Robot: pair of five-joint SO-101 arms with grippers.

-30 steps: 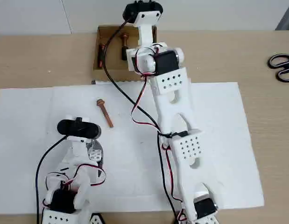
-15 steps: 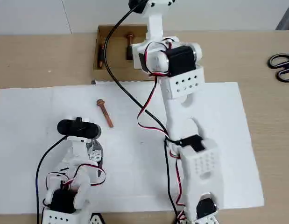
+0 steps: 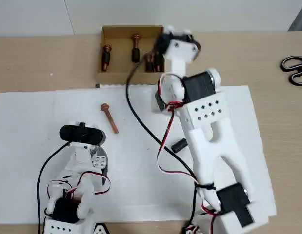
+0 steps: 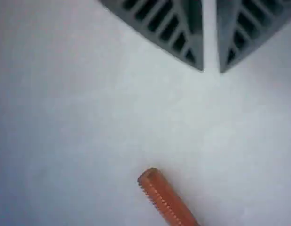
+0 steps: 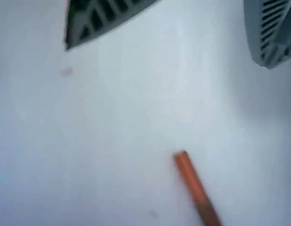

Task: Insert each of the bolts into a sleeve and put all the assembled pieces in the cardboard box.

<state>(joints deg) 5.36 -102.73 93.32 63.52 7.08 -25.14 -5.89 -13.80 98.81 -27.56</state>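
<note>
The cardboard box (image 3: 122,72) stands at the table's back and holds four bolts in black sleeves (image 3: 106,56) (image 3: 135,47) (image 3: 151,61). A bare copper bolt (image 3: 110,117) lies on the white paper; its end shows in both wrist views (image 4: 165,198) (image 5: 196,186). A loose black sleeve (image 3: 178,145) lies on the paper beside the right arm. My right gripper (image 3: 159,100) (image 5: 167,54) hangs open just in front of the box, over the paper, with nothing in it. My left gripper (image 3: 99,163) (image 4: 211,69) is shut and empty, low over the paper, short of the bolt.
The white paper sheet (image 3: 43,146) covers most of the table's front. Scissors (image 3: 294,66) lie at the far right edge. The right arm's black cable (image 3: 136,114) trails across the paper between the bolt and the arm.
The right arm has drawn back out of the box and swung right. A third and a fourth assembled piece now show in the box, and the loose sleeve is uncovered. The left arm has not moved.
</note>
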